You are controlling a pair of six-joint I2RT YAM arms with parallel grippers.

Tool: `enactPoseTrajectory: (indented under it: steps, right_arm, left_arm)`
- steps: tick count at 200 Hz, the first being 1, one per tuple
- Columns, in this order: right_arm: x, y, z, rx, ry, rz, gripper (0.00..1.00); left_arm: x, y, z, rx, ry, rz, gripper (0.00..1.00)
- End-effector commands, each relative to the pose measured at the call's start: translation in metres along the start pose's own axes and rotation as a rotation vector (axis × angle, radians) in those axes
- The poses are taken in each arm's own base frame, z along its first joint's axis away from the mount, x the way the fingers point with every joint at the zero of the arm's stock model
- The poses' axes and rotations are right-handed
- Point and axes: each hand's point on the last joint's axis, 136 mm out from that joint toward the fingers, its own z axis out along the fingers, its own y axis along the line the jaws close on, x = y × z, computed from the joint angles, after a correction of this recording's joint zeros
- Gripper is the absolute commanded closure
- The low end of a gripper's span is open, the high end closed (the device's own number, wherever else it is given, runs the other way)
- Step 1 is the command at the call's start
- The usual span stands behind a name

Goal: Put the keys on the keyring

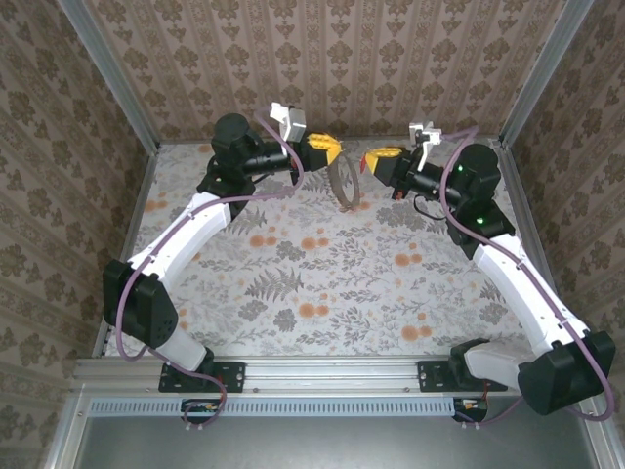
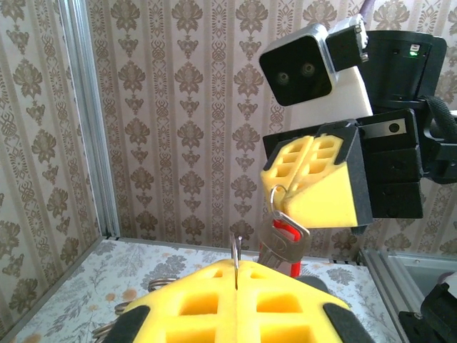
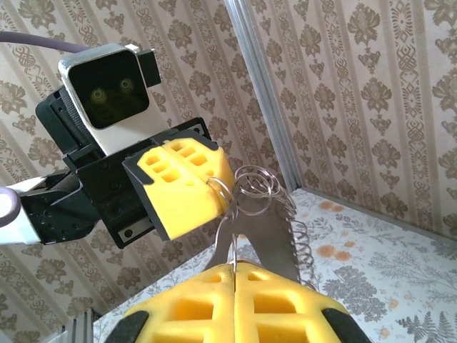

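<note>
Left gripper (image 1: pixel 335 153), jaws clenched on the keyring (image 1: pixel 344 186), faces right gripper (image 1: pixel 368 159), jaws grasping the keys (image 2: pixel 287 239); both are raised above the desk's (image 1: pixel 293 283) far edge.

Brown damask wallpaper covers the walls (image 1: pixel 342 59) behind and beside the left hand (image 1: pixel 335 150) and right hand (image 1: pixel 371 156). Aluminium posts (image 1: pixel 107 73) stand in the corners. Beneath both hands lies the worktop (image 1: pixel 293 283), printed with grey ferns and orange flowers.

The keyring (image 1: pixel 344 184) hung above the far part of the table (image 1: pixel 322 278), the left gripper (image 1: pixel 330 151) just left of it, the right gripper (image 1: pixel 376 158) and keys (image 2: pixel 288 239) just right.
</note>
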Motion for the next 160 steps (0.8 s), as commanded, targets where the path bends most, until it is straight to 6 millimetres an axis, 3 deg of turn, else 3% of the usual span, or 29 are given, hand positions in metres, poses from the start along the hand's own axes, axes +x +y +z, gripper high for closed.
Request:
enactPoseTrajectory:
  steps: [1,160]
  right_arm:
    - [-0.019,0.009,0.003,-0.056,-0.035,-0.043,1.0]
    - [-0.016,0.024,0.023,-0.161,-0.003,-0.021,1.0]
  left_arm:
    - [-0.019,-0.012,0.001,0.044,-0.034,0.047,1.0]
    - [-0.02,-0.017,0.009,0.063,-0.027,0.045,1.0]
